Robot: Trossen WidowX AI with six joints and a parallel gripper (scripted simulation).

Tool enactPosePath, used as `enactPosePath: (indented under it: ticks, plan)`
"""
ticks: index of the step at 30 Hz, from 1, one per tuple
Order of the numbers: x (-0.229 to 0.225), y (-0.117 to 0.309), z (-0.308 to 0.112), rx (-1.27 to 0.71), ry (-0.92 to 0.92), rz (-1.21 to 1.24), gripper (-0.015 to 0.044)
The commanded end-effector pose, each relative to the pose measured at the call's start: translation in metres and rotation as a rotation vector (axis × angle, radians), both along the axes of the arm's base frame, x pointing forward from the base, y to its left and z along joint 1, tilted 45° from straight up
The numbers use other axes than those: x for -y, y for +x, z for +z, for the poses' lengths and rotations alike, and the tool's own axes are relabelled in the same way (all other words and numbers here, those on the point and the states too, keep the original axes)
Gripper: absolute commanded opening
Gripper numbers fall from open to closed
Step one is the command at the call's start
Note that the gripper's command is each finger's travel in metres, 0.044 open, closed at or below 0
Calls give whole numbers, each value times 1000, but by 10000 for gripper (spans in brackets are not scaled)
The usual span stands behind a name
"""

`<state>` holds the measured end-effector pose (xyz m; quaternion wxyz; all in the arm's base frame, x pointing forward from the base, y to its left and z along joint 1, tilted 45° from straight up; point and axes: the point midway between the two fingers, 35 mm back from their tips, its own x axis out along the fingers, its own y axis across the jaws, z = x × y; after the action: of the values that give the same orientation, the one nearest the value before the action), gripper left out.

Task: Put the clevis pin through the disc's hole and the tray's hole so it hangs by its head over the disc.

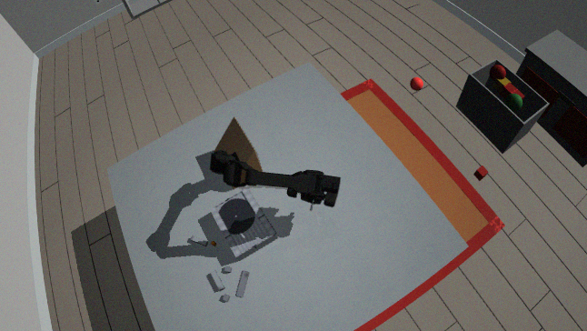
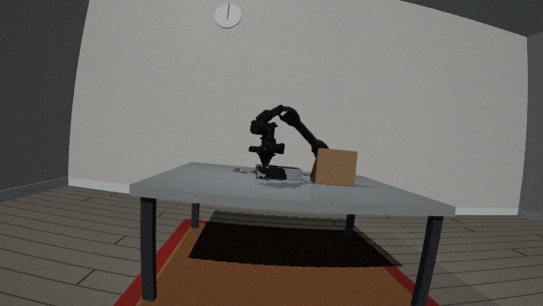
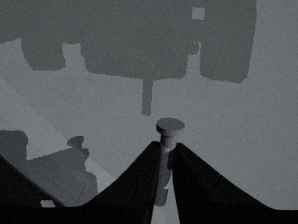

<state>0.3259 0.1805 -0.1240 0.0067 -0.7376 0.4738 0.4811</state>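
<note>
My gripper (image 1: pixel 313 203) (image 2: pixel 266 165) (image 3: pixel 165 149) is shut on the steel clevis pin (image 3: pixel 170 126). In the wrist view the pin's round head stands just beyond the fingertips and its shank runs between the fingers. The pin is held above the table, off to the side of the tray. The disc (image 1: pixel 236 215) looks dark and lies flat in the tray (image 1: pixel 266 224) (image 2: pixel 295 174), its small centre hole just visible in the top view. The tray's pin hole cannot be seen.
A brown box (image 1: pixel 237 141) (image 2: pixel 336 167) stands near the arm's base. Small grey blocks (image 1: pixel 215 281) (image 1: pixel 242 284) lie beyond the tray's other side. A small orange piece (image 1: pixel 213 243) lies beside the tray. The arm's shadow falls across the tray and table (image 1: pixel 345 255).
</note>
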Motion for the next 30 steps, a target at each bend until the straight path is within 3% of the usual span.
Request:
enactPosePath:
  ticks: [1,30]
  plan:
    - [1,0,-2,-21,-1,16,0]
    - [35,4,-35,-40,-5,36,0]
